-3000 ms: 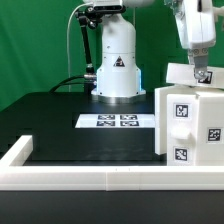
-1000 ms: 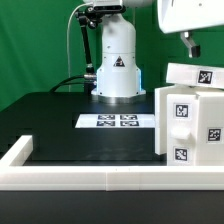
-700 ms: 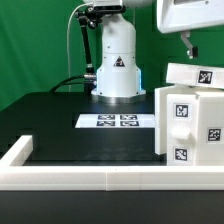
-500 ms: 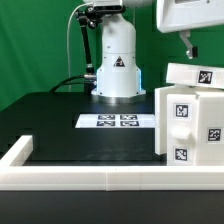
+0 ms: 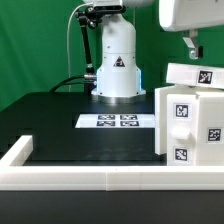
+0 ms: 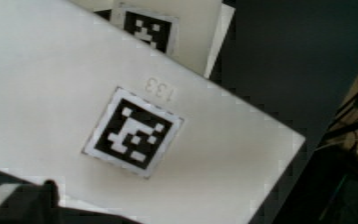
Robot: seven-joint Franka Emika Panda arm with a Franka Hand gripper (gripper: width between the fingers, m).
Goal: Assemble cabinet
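The low white border frame (image 5: 60, 165) lies nearest. Behind it, at the exterior view's right, the cabinet body (image 5: 190, 125) carries a white panel (image 5: 195, 75) on top. The gripper (image 5: 188, 47) hangs just above, holding nothing; its fingers are fully open. Only the wrist view reveals the panel's tag (image 6: 135, 132) close up.

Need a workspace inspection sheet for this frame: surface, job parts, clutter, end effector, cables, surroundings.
Surface: black table with a low white border frame along its near edge; the marker board lies flat near the arm's base.
Job's things: cabinet body stands upright at the exterior view's right; a smaller tagged panel rests on top of it.
Clutter: nothing seen.
End effector: end effector hangs above the panel, apart from it; fully open.
Cables: black cable loops beside the white arm base.
Surroundings: green backdrop.
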